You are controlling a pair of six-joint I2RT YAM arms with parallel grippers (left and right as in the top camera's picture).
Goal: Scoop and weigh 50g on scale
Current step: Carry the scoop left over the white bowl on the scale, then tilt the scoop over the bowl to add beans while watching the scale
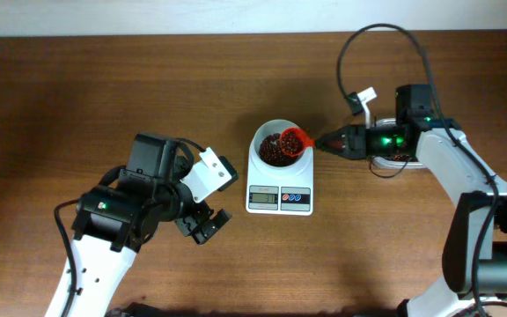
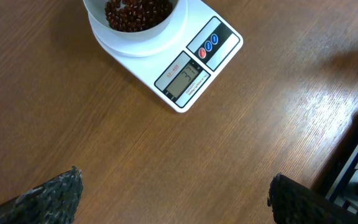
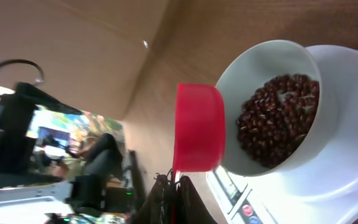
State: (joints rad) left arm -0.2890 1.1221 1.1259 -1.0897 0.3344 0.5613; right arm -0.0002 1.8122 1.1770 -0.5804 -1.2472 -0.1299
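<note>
**Status of the weighing operation**

1. The scale (image 1: 279, 199) stood at the middle of the table (image 1: 104, 88). Its white bowl (image 1: 262, 134) sat on top.
2. The beans (image 1: 273, 151) lay as a loose heap in the bowl. They covered most of its floor, and a patch of white showed through in the right wrist view.
3. The right gripper (image 1: 322, 141) was clamped on the handle of the red scoop (image 1: 297, 139). The cup of the scoop was at the right-hand rim of the bowl, just above the heap. There were still beans in the cup.
4. The left gripper (image 1: 202, 225) stood fully spread and held nothing. It hovered over bare table to the left of the scale, near it but apart from it.
5. A clear tub (image 1: 393, 164) lay under the right arm. It was mostly hidden.

**Progress assessment**

- Done: beans had been delivered into the bowl, so at least part of the portion was on the scale.
- Not confirmed: the display (image 2: 182, 79) was lit with digits, and they showed a number in the thirties. It could not be determined whether the target weight had been reached.
- Probably left to do: check the reading, add or remove beans as required, then put the scoop down.
</note>
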